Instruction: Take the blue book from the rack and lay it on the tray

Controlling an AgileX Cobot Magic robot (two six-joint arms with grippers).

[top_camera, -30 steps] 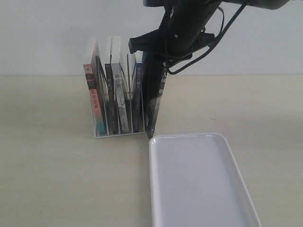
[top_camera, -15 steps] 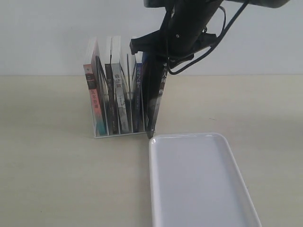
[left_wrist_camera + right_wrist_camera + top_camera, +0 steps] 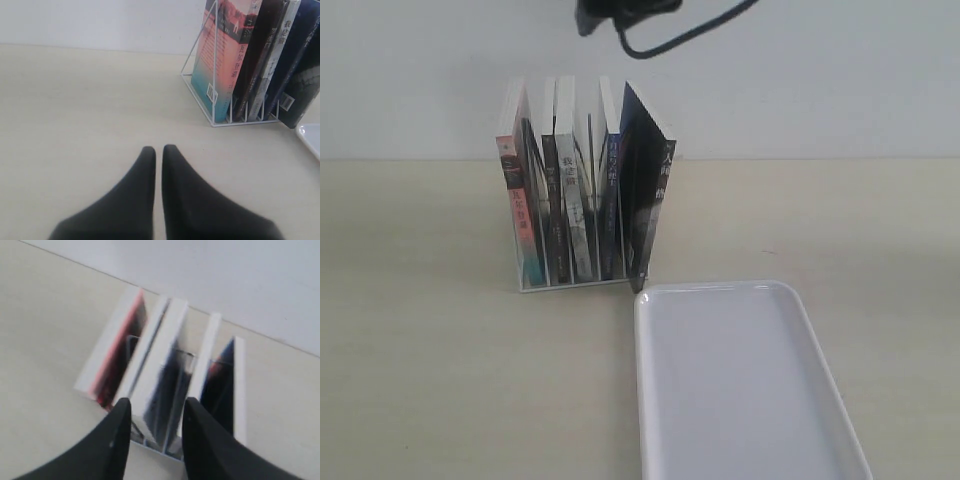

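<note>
The rack [image 3: 570, 283] stands on the table with several upright books. The blue book [image 3: 610, 200] shows its narrow dark blue spine in the right-hand slot, also seen in the left wrist view [image 3: 296, 47]. A larger black book [image 3: 648, 210] leans against the rack's right end. The white tray [image 3: 740, 380] lies in front, its corner close to the black book's foot. My right gripper [image 3: 156, 407] hovers open high above the book tops, holding nothing; that view is blurred. Left of the rack, low over the table, my left gripper [image 3: 159, 150] is shut and empty.
A pink-and-teal-spined book [image 3: 517, 210] fills the rack's left slot. Only a piece of the right arm and its cable [image 3: 620, 12] shows at the exterior view's top edge. A pale wall runs behind the table.
The right arm has lifted from the tops of the right-hand books to the top edge of the view. The books and the tray stand as before.
</note>
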